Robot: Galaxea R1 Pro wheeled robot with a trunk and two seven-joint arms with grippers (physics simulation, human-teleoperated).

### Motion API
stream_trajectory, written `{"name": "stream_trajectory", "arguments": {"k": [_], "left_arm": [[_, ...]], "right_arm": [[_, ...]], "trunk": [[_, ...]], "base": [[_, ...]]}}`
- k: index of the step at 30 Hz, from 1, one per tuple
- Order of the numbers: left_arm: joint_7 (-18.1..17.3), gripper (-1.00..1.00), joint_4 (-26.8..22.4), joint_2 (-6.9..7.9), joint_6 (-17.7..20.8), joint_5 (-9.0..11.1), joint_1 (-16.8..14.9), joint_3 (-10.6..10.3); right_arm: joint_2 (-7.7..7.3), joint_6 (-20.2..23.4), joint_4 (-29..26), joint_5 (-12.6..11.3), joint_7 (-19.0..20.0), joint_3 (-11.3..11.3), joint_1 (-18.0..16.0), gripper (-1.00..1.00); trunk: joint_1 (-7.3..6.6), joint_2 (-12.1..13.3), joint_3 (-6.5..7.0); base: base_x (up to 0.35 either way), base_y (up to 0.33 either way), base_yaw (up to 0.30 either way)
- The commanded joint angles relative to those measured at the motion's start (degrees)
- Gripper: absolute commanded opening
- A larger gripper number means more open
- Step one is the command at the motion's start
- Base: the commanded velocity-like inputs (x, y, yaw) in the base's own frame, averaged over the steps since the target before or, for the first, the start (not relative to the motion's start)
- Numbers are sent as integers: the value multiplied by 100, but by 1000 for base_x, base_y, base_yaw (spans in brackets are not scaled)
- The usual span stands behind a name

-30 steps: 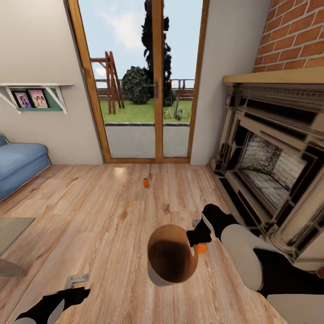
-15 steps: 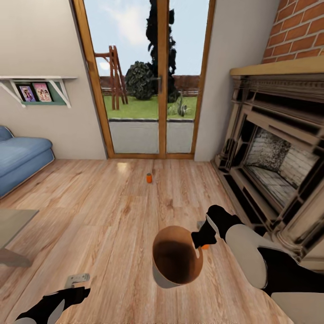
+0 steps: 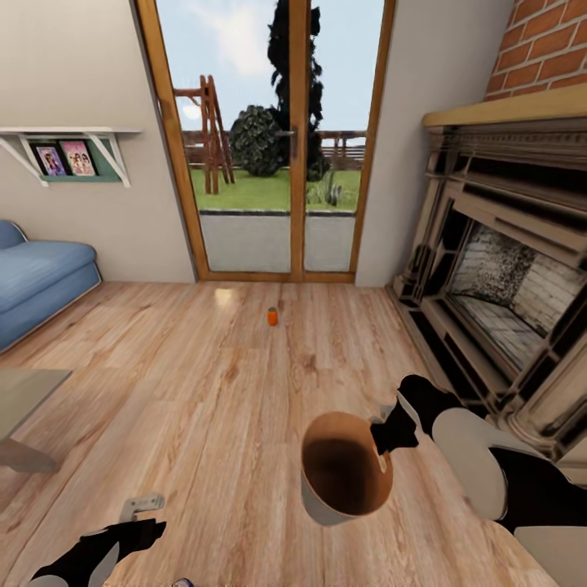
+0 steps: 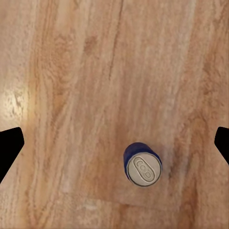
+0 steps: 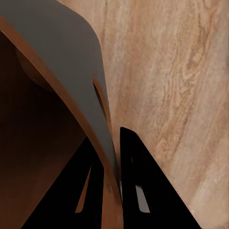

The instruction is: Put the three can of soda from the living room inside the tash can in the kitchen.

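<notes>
My right gripper (image 3: 383,434) is shut on the rim of the grey trash can (image 3: 346,474), which hangs tilted just above the wood floor and shows its tan-brown inside. In the right wrist view the black fingers (image 5: 136,181) pinch the rim (image 5: 106,143) below the slot handle (image 5: 99,102). One orange soda can (image 3: 272,316) stands far off near the glass doors. Upright on the floor, the dark blue soda can (image 4: 143,164) sits under my left gripper (image 4: 114,145), which is open wide and not touching it. My left gripper (image 3: 137,523) hangs low at the near left. The second orange can is hidden.
A brick fireplace (image 3: 505,302) with a deep surround runs along the right. The blue sofa (image 3: 41,285) and the corner of a glass-topped low table (image 3: 20,403) are at the left. Wood-framed glass doors (image 3: 281,139) close the far wall, beside a wall shelf (image 3: 69,153).
The whole view has shifted as the camera moved. The trash can in my right gripper has moved right and nearer, and the orange can beside that gripper is now hidden.
</notes>
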Motion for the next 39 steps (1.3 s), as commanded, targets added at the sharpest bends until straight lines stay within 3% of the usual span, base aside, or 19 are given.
{"name": "stream_trajectory", "arguments": {"k": [1,6,13,17,20,24,28,39], "left_arm": [[0,100,1,-11,-11,-4,0,0],[0,100,1,-35,-261,-42,0,-8],[0,100,1,-107,-465,-54,0,-106],[0,100,1,-244,-598,-54,3,-251],[0,100,1,-357,-638,-65,7,-485],[0,100,1,-457,-658,-61,8,-658],[0,100,1,-507,-657,-53,8,-698],[17,100,1,-524,-649,-62,9,-712]], "right_arm": [[-57,23,59,-150,21,-62,-3,-100],[-133,23,142,-133,21,-12,-3,-100],[-129,23,148,-110,16,23,-3,-100],[-143,23,140,-103,13,30,-3,-100],[-149,23,138,-101,12,46,-3,-100],[-152,23,138,-100,5,55,-3,-100],[-154,23,132,-94,4,58,-3,-100],[-229,23,78,-86,3,46,-46,-100]], "trunk": [[22,-42,-25],[132,-243,-155],[286,-523,-336],[373,-684,-425],[439,-804,-482],[439,-804,-483],[439,-804,-484],[637,-1165,-703]], "base": [[0,0,91],[0,0,96],[0,0,80],[0,0,17],[0,0,5],[0,0,1],[0,0,0],[0,0,0]]}}
